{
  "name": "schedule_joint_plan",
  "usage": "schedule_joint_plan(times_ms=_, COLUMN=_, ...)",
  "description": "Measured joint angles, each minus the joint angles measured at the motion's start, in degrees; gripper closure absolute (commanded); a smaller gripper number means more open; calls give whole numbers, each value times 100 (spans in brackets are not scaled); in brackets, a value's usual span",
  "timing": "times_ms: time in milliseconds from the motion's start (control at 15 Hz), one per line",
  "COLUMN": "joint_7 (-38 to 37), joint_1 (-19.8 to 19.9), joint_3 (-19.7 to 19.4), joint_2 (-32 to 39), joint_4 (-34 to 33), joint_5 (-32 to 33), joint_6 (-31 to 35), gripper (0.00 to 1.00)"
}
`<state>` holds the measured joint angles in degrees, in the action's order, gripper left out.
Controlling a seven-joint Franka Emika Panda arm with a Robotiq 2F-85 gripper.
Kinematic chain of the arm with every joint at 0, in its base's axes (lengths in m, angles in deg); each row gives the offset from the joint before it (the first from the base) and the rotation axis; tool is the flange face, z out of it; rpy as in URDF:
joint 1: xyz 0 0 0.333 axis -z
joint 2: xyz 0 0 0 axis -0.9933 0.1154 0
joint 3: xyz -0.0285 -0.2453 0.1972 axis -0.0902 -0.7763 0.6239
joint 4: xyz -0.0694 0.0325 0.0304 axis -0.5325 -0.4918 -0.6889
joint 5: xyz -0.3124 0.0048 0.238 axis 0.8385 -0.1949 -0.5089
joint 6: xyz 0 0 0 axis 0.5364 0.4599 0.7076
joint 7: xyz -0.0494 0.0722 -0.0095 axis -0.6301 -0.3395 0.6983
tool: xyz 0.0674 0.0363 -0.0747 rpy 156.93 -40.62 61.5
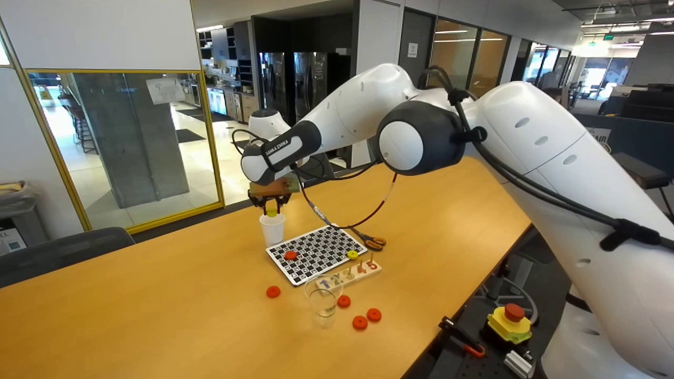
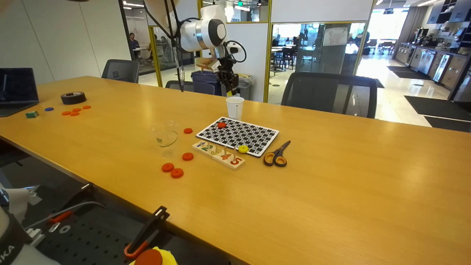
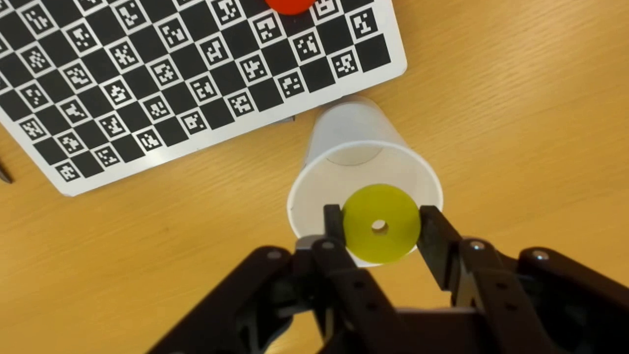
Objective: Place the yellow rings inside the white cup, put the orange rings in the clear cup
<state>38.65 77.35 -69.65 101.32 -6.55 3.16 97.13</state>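
My gripper (image 3: 378, 221) is shut on a yellow ring (image 3: 366, 201), held flat between the fingertips above the open mouth of the white cup (image 3: 356, 125). The white cup stands upright beside the checkerboard in both exterior views (image 1: 273, 231) (image 2: 234, 108). The visible part of its inside is bare white. Another yellow ring (image 1: 352, 255) lies at the checkerboard's corner. An orange ring (image 1: 290, 255) lies on the checkerboard; it also shows in the wrist view (image 3: 291, 5). Several orange rings (image 2: 177, 173) lie on the table around the clear cup (image 2: 166, 138), which stands upright.
The checkerboard (image 2: 239, 134) lies flat beside the white cup. A wooden number board with pegs (image 2: 219, 154) and scissors (image 2: 276, 156) lie near it. Black tape (image 2: 73, 98), small coloured pieces (image 2: 66, 113) and a laptop (image 2: 18, 90) are farther along the table.
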Motion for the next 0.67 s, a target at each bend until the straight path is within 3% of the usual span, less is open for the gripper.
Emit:
schedule_joint_plan(times_ms=67, joint_7=-23, joint_1=14, joint_3=-6, joint_2=114, joint_4=-166, joint_5=0, joint_6=-87, gripper=82)
schedule_joint_plan(times_ms=133, joint_7=-43, joint_1=31, joint_3=-10, joint_2=227, joint_4=-328, joint_5=-1, joint_6=-168, gripper=42)
schedule_joint_plan(times_ms=200, joint_7=-66, joint_1=48, joint_3=-12, joint_2=331, joint_4=-478, joint_5=-1, joint_6=-249, gripper=30)
schedule_joint_plan(times_ms=467, joint_7=-180, joint_1=99, joint_3=-16, joint_2=629, joint_4=-944, joint_5=-1, joint_6=-517, gripper=2)
schedule_joint_plan(times_ms=667, joint_7=-230, joint_1=98, joint_3=-26, joint_2=666, joint_4=-1031, joint_5=-1, joint_6=-684, gripper=0)
